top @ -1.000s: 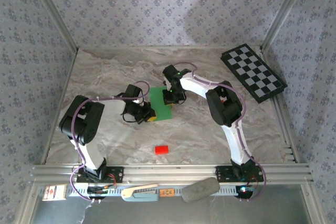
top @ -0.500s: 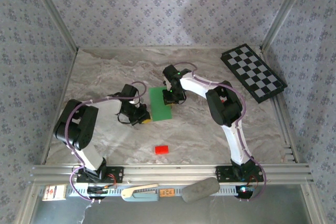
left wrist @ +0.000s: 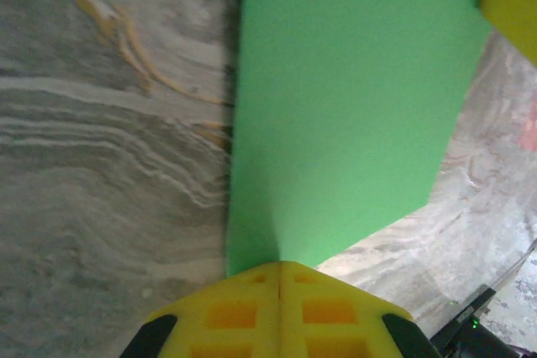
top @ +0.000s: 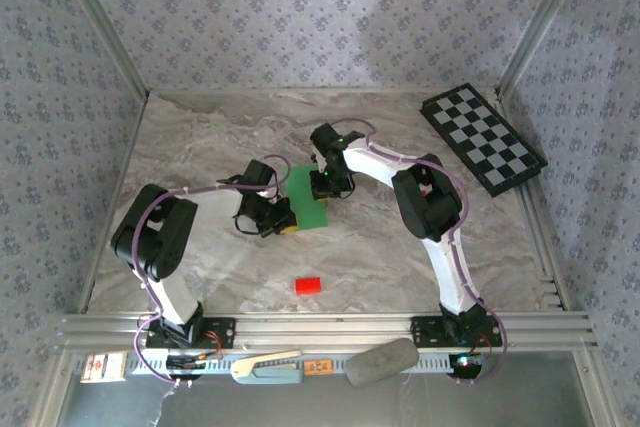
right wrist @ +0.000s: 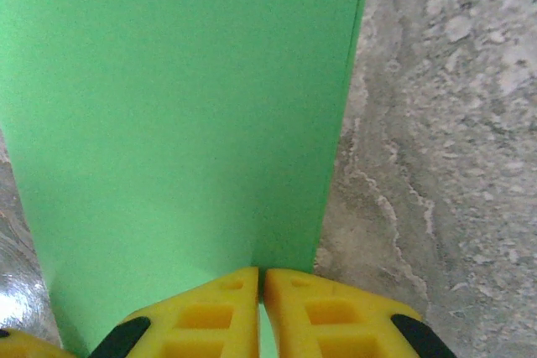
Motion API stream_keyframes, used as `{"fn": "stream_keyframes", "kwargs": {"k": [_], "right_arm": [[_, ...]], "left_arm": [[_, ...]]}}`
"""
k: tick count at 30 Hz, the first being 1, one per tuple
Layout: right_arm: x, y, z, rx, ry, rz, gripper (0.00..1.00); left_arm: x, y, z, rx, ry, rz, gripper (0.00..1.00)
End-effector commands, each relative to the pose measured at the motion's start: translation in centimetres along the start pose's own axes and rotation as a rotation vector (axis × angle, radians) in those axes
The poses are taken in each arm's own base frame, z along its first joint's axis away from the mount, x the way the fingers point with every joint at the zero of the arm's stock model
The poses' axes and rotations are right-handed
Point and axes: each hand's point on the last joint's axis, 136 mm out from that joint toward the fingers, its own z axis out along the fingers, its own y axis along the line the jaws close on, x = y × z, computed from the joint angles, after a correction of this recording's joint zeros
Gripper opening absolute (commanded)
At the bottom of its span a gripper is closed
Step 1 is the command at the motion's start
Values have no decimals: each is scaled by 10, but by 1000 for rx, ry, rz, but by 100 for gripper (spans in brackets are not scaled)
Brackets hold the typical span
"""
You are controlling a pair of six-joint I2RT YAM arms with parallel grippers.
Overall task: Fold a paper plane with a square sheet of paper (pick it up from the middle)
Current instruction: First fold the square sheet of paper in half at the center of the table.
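Grey marbled table (top: pixel 200 147), papered walls round it. My left gripper (left wrist: pixel 279 267) is pinched right down on the square sheet of paper (top: pixel 306 199) at its 7 o'clock corner — my right gripper (right wrist: pixel 261 276), jaws nearly together, nips its 2 o'clock edge. The sheet sits mid-table. Both arms reach inward with elbows bent; the right one arches high and curls toward 9 o'clock.

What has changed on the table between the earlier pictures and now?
The left gripper, which half a second ago had drawn back leftward, has moved right again to the near left edge of the green paper, shut on it. The right gripper stayed shut on the paper's far right side; the red block and checkerboard did not move.
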Motion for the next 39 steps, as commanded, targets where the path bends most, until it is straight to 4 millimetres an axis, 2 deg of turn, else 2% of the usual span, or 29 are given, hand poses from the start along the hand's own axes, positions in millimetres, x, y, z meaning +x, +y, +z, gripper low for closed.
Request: {"fn": "stream_keyframes", "kwargs": {"k": [1,5,8,13,18,23,26,32,35,39], "right_arm": [[95,-98,66,332,341,97,15],[96,-100,65,337,343,95,15],[94,-99,64,337,337,94,15],[87,-94,61,325,318,97,15],[71,-82,50,286,265,120,15],[47,-66,32,217,177,173,15],[26,-49,16,141,103,178,15],[-11,-7,-35,-91,-42,152,23],[-16,0,-54,-179,-90,165,30],[-13,1,-63,-264,-125,194,36]], "left_arm": [[11,27,4,-86,23,-36,2],[23,49,-2,-137,32,-61,2],[20,45,-16,-112,-1,-59,2],[-5,9,-39,-5,-98,-56,3],[-35,-23,-47,77,-179,-36,4],[-64,-50,-38,164,-207,-43,5],[-75,-59,-31,187,-202,-42,6],[-87,-64,-30,180,-214,-45,16],[-88,-62,-29,179,-214,-56,20],[-91,-62,-24,188,-211,-70,21]]}}
